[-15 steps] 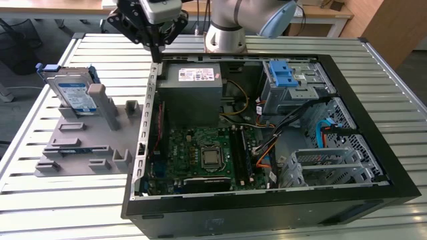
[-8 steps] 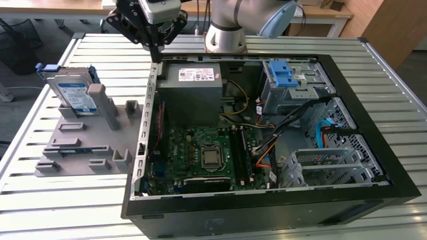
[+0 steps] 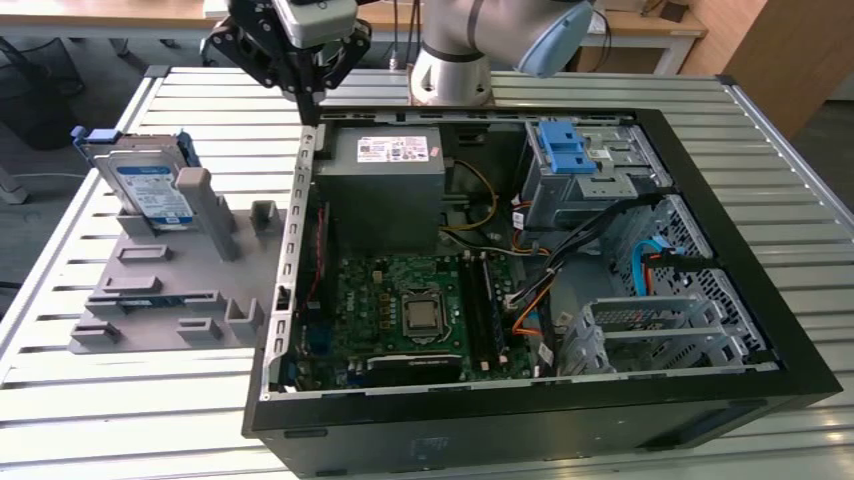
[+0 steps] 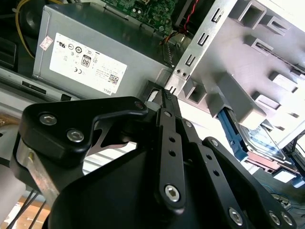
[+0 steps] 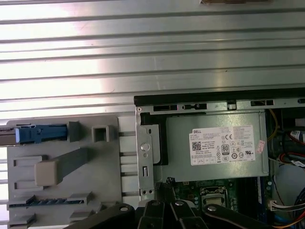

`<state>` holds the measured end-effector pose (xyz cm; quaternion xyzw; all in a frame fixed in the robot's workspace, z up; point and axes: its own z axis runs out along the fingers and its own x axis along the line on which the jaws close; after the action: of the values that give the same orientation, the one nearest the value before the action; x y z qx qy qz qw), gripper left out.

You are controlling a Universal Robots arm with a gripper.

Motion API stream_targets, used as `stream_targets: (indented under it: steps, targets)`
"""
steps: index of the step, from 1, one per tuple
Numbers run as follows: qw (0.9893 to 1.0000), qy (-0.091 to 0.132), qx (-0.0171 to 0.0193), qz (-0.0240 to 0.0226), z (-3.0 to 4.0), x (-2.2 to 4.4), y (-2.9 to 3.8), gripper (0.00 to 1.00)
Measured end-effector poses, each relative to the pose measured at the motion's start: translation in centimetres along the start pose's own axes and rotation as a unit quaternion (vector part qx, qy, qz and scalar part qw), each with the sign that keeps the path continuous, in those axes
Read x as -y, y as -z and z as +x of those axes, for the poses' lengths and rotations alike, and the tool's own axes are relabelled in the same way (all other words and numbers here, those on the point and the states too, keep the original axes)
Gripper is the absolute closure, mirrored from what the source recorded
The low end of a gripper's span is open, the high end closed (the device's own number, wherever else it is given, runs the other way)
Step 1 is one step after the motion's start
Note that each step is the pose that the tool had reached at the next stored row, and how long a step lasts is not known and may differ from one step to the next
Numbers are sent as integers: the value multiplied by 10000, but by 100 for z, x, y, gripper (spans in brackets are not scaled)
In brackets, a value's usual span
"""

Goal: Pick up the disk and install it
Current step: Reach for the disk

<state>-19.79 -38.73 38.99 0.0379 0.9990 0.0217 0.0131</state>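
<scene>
The disk (image 3: 144, 188) stands upright on edge in a slot of the grey fixture (image 3: 160, 290), at the exterior view's left. It is a silver drive with a blue-and-white label in a blue carrier. My gripper (image 3: 310, 102) hangs above the table just beyond the case's far left corner, well to the right of the disk and apart from it. Its fingers are pressed together with nothing between them. The second wrist view shows the shut gripper (image 4: 166, 95) with the disk (image 4: 259, 143) off to one side. In the first wrist view the disk (image 5: 40, 134) appears edge-on.
An open black computer case (image 3: 747, 250) lies on the slatted metal table (image 3: 107, 420). Inside it are the grey power-supply box (image 3: 387, 190), the motherboard (image 3: 407, 310), loose cables and a metal drive bay with a blue latch (image 3: 574, 150). The arm's base (image 3: 451, 70) stands behind the case.
</scene>
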Motion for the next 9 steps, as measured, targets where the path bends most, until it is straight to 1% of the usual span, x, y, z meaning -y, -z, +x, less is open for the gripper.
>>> stream_targets:
  steps: [9]
  targets:
    - [10000, 0, 0, 0, 57, -4, 0, 89]
